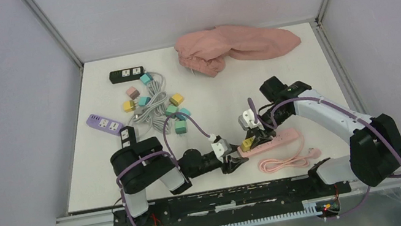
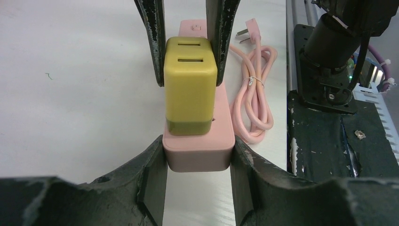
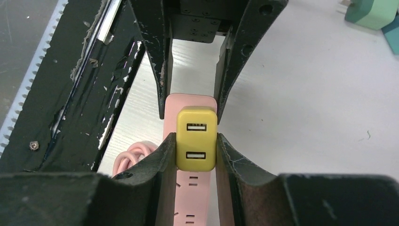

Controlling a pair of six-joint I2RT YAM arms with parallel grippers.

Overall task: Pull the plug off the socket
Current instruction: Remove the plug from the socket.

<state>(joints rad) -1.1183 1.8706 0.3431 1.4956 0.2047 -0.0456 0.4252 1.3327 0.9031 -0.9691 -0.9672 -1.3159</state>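
Now the left end effector [image 2: 197, 150] clamps the left end of the pink power strip [image 1: 274, 140], which is raised off the tabletop [image 1: 219, 94] near its front edge. Just to the right, the right end effector [image 3: 196, 143] pinches the yellow USB charger [image 2: 190, 89], seated in the strip. I think the left one should hold the strip firmly while the right one pulls straight out, without tilting.

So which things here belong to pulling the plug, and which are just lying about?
In the job: yellow plug, seated in the pink power strip; right jaws shut on the plug, left jaws clamping the strip.
Lying about: pink cloth, black power strip, purple power strip, loose coloured plugs, grey cable.
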